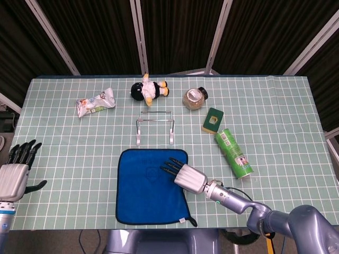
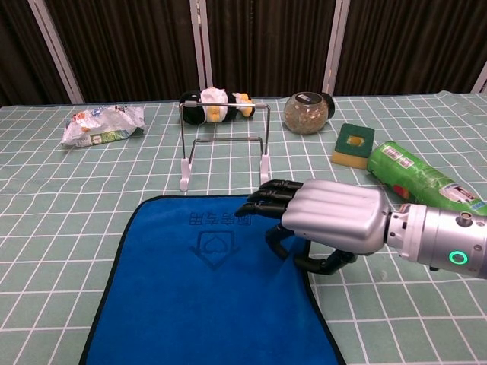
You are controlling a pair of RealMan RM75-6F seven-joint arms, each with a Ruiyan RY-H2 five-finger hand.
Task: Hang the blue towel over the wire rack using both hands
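The blue towel (image 2: 205,281) lies flat on the table (image 1: 275,132), just in front of the wire rack (image 2: 224,144), which stands upright between the towel and the far toys. My right hand (image 2: 319,220) is at the towel's right edge, near the far right corner; the fingers are stretched over the cloth and the thumb is curled over the edge, so I think I pinch the border, but the view does not show clearly if the cloth is really caught. My left hand (image 1: 18,169) is well apart, at the left side of the table, fingers spread and holding nothing. The danger I see: if I lift with only one corner, the towel will hang skew and may drag against the rack and tip it; a weak pinch could also let the cloth slip out. The towel carries a pale emblem with some characters, too faint for me to read. The green can (image 1: 234,153) has a label, too small to read.
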